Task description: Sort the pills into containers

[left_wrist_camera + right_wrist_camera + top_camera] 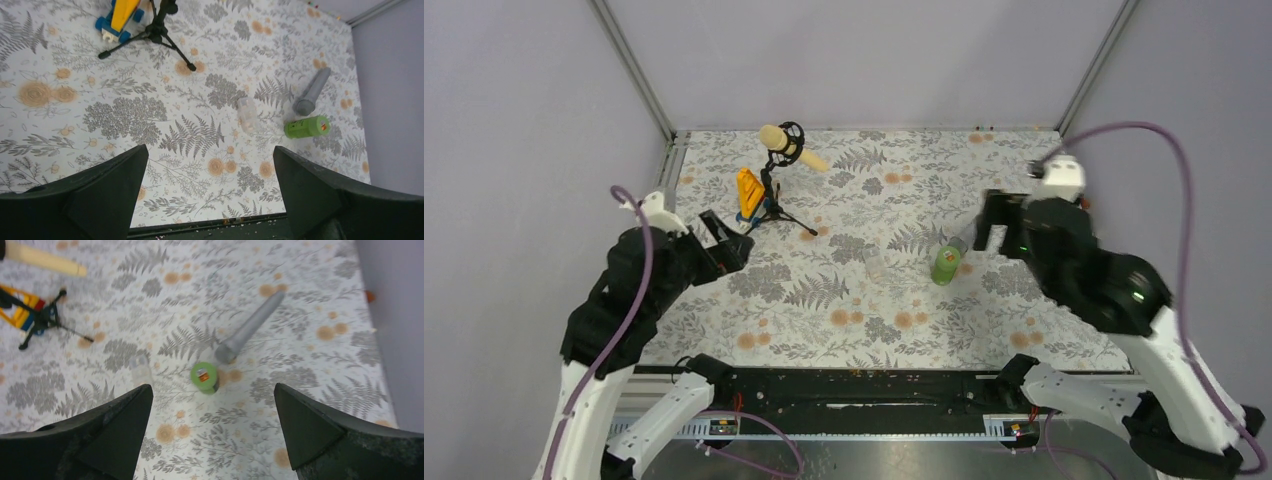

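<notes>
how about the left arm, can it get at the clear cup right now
Probably yes: the left hand is open and empty, and only bare mat lies between it and the clear cup. The green bottle sits off to one side, not touching the cup.

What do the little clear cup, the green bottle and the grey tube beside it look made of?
Clear cup: likely thin colourless plastic, glossy; the pattern of the mat shows through it. Green bottle: seems opaque plastic, smooth with a slight sheen. Grey tube: matte, even grey; plastic or metal, the look leaves it open.
</notes>
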Controlling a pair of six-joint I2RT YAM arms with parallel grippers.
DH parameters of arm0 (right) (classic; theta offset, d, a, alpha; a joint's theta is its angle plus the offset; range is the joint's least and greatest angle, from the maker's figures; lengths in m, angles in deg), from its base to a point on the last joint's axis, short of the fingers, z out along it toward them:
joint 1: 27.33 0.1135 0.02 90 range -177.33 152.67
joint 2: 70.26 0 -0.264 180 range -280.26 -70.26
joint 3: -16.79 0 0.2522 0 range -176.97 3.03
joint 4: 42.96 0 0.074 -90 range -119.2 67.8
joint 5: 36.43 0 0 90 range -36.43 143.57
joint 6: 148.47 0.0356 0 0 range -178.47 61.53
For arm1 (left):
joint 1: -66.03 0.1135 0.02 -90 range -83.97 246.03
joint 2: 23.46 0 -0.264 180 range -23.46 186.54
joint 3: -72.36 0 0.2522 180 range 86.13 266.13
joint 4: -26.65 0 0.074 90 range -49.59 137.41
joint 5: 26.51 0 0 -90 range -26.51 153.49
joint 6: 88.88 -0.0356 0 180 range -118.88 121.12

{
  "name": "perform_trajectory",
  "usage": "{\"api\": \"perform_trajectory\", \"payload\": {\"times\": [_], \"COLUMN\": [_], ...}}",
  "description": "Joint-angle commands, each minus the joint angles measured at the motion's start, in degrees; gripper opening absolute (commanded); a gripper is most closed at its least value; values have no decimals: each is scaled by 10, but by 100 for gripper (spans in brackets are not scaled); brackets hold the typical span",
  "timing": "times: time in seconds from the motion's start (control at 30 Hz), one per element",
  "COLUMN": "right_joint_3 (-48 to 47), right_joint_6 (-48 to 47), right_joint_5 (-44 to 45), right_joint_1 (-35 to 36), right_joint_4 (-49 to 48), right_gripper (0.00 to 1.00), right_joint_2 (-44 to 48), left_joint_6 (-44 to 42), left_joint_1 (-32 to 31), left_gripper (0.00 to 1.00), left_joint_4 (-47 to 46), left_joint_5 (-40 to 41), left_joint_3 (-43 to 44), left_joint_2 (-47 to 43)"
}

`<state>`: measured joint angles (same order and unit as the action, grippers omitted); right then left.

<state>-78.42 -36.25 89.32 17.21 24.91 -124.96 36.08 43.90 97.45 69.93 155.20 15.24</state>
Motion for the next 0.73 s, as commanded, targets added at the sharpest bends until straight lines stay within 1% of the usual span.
{"api": "perform_trajectory", "payload": {"times": [0.0,0.13,0.27,0.43,0.7], "right_joint_3": [-68,-109,-97,-89,-69], "right_joint_6": [5,7,-6,-24,-23], "right_joint_5": [137,143,153,179,159], "right_joint_1": [-4,-5,-4,-4,-4], "right_joint_4": [155,153,116,122,104], "right_gripper": [100,99,99,99,99], "right_joint_2": [85,172,244,258,272], "left_joint_6": [-7,-2,-14,-22,-15], "left_joint_1": [2,2,2,2,2], "left_gripper": [99,99,99,99,99], "left_joint_4": [47,75,70,62,45], "left_joint_5": [41,48,70,92,89], "left_joint_3": [55,71,69,65,26], "left_joint_2": [-43,-56,-74,-86,-101]}}
